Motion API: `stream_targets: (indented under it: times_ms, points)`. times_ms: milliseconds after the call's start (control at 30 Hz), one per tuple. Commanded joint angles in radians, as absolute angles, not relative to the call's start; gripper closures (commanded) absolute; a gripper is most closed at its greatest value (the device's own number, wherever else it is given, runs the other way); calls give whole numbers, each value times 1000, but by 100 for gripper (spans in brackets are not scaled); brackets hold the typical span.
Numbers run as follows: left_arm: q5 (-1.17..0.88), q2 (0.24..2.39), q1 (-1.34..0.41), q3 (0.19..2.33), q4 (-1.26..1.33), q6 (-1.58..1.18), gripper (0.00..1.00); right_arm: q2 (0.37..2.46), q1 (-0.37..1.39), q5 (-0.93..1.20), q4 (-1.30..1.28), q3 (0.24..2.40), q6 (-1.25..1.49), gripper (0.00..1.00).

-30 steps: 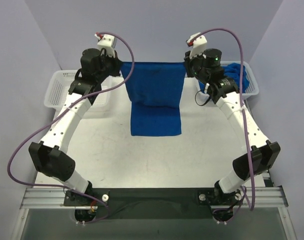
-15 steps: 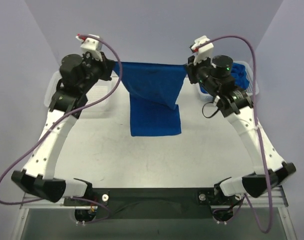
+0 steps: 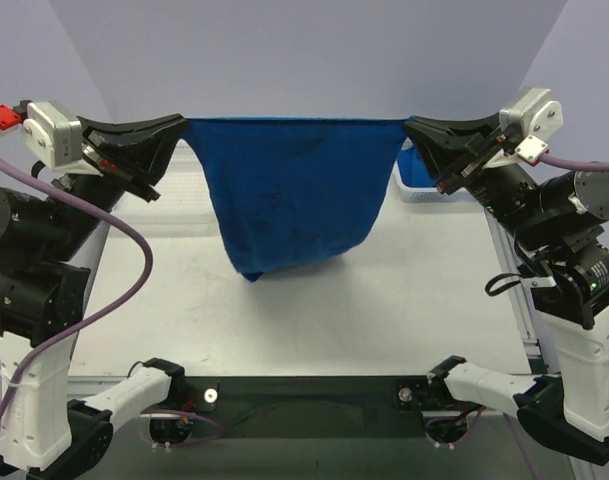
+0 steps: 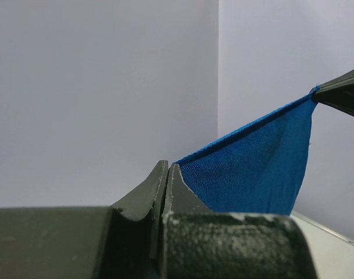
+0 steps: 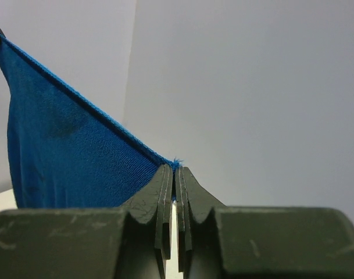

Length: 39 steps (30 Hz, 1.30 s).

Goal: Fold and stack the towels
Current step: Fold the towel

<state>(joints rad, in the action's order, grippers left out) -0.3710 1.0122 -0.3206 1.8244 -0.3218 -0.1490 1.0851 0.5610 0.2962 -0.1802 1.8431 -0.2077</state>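
Both corners of one towel (image 3: 289, 190) are pinched: the left gripper (image 3: 180, 128) is clamped tight on one top corner and the right gripper (image 3: 408, 126) on the other. The cloth hangs stretched in the air above the table (image 3: 404, 290). This looks like the spreading step before a fold. Next they need to lower it flat together, top edge taut.

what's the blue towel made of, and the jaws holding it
The towel: soft knit or terry cloth, matte; fine looped texture shows in the wrist views and it sags limply. The jaws: dark, matte, likely hard plastic, with pale scuffs.
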Motion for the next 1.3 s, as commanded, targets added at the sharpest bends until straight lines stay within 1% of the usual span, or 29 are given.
stream_targets:
  times_ms: [0,167,400,500,600,667,767,900,1000,1133,1267]
  points:
    - [-144,989,-264,1927,-299,-110,100,1039,500,54,-156,1930,-238,100]
    - [-161,1014,-265,2022,-307,-127,100,1063,500,97,-123,2008,-207,100]
    - [-118,1103,-267,2092,-304,-124,100,1155,500,58,-98,2097,-215,100]
    - [-88,1143,-265,2053,-279,-118,100,1209,499,13,-92,2088,-230,100]
    - [-63,1170,-265,1945,-235,-120,100,1258,495,-38,-81,2028,-253,100]
    - [-38,1187,-265,1858,-212,-115,100,1308,473,-81,-75,2004,-255,100]
    - [29,1242,-262,1758,-166,-100,100,1396,410,-77,-66,1957,-219,100]
    - [106,1377,-252,1684,-69,-75,100,1514,350,-81,-8,1905,-201,100]
    - [149,1498,-242,1701,-29,-61,100,1627,338,-90,55,1913,-233,100]
    - [155,1629,-232,1761,-14,-67,100,1802,330,-109,72,1999,-259,100]
    - [146,1716,-219,1816,-26,-67,100,1882,331,-97,71,2049,-265,100]
